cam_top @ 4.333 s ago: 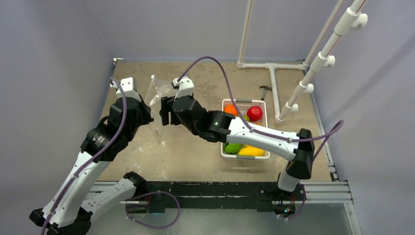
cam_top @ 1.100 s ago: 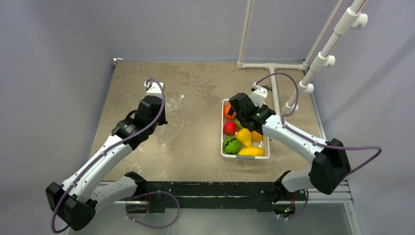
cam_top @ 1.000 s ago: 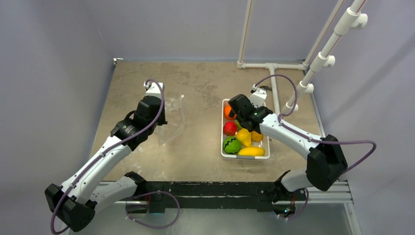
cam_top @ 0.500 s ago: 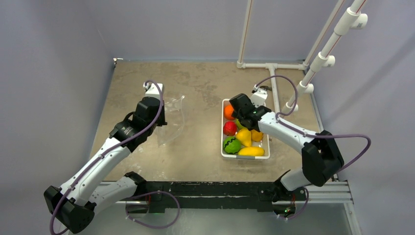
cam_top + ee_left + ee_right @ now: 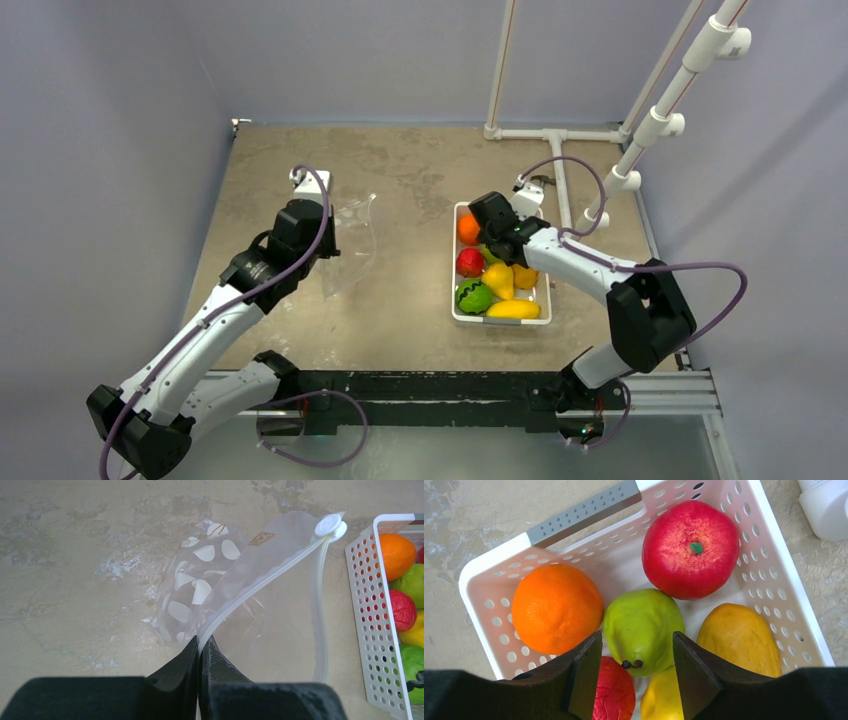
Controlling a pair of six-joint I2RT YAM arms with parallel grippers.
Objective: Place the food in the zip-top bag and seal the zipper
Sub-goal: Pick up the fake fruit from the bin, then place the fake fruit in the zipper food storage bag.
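left gripper (image 5: 201, 652) pressed shut, pinching the zipper (image 5: 260, 582) of the bag (image 5: 280, 625), which is held up over the table (image 5: 75, 555) to the left of the basket (image 5: 372, 630). right gripper (image 5: 636, 639) spread, one finger on each side of the green pear (image 5: 639, 622) among the other fruit (image 5: 690, 550) in the basket.

The zip-top bag (image 5: 270, 630), clear and crinkly, fills the centre of the left wrist view with its mouth gaping. Its pale zipper (image 5: 260, 582) arcs up to a white slider (image 5: 330, 526) at upper right. The food (image 5: 497, 278) lies heaped in the white basket (image 5: 494, 560): orange (image 5: 556, 607), yellow-green pear (image 5: 641, 627), red apple (image 5: 691, 547), yellow mango (image 5: 736, 637), striped green piece (image 5: 472, 296).
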